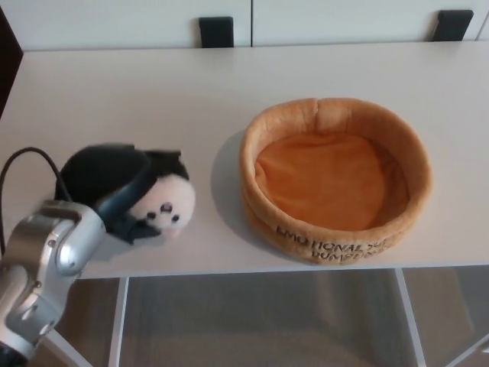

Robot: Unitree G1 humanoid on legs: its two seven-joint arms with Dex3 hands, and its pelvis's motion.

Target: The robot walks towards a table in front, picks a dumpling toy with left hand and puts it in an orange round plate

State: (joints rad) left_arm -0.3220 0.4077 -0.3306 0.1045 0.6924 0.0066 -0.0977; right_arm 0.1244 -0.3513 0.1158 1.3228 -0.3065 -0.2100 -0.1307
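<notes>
A small cream-white dumpling toy (166, 206) with a dotted face sits near the table's front left, and my black left hand (118, 183) is wrapped over its top and far side, shut on it. The toy looks slightly raised and blurred. To its right stands the orange round plush plate (336, 115), its high soft rim printed with dark letters at the front and its inside empty. A gap of bare table separates the toy from the plate. My silver left forearm (46, 260) comes in from the lower left. My right hand does not show.
The white table (153, 92) reaches back to a pale wall with two dark brackets at the table's back edge. Its front edge runs just below the toy and plate, with the floor visible through the frame. A black cable (23, 160) loops by my left wrist.
</notes>
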